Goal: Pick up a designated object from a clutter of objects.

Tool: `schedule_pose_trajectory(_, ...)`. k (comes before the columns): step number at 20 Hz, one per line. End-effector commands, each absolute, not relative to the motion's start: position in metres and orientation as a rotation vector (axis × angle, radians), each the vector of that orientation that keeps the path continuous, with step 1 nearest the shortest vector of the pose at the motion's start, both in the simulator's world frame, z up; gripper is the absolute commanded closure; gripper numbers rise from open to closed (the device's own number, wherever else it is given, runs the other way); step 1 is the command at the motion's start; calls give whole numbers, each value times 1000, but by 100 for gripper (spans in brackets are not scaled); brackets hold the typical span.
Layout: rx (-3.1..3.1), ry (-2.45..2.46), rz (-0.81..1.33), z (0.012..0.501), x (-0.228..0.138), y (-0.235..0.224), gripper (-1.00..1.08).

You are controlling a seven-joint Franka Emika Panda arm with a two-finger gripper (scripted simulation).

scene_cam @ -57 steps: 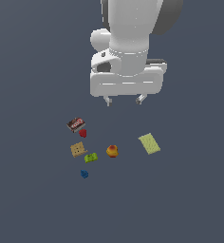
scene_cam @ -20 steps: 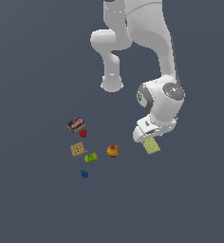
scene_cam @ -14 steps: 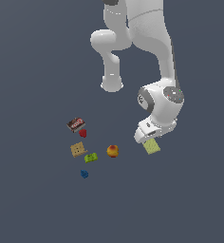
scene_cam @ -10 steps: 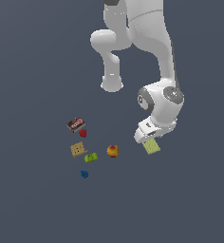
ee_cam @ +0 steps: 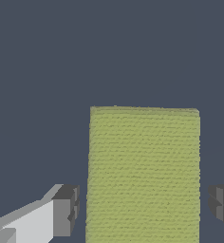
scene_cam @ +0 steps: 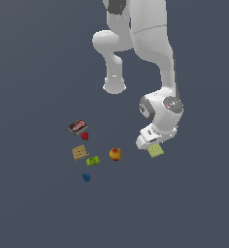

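Mostly flat yellow-green pad [ee_cam: 143,173], fine-gridded, rectangular

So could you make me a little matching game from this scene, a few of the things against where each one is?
Things:
1. yellow-green pad
2. orange-red ball
3. blue bit
4. dark red-labelled packet

Places:
A. highest in the exterior view among the small items
B. lowest in the exterior view among the small items
C. between the open fingers of the gripper, partly hidden under the arm in the exterior view
D. just to the exterior view's right of the green block

Pairs: 1-C, 2-D, 3-B, 4-A
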State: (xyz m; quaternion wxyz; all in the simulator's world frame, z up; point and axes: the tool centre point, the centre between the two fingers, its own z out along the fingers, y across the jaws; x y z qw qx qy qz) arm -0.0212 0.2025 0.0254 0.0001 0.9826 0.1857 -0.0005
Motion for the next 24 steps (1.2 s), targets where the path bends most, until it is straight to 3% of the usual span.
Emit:
schedule_pose_trajectory(1,3087,584,-1,16,-21,203,-92)
schedule_pose_trajectory(6,3087,584,-1,10,-20,203,-92)
schedule_pose_trajectory(7,3087,584,-1,10,-20,203,108)
schedule_pose_trajectory(24,3087,584,-1,24,-17,192,108)
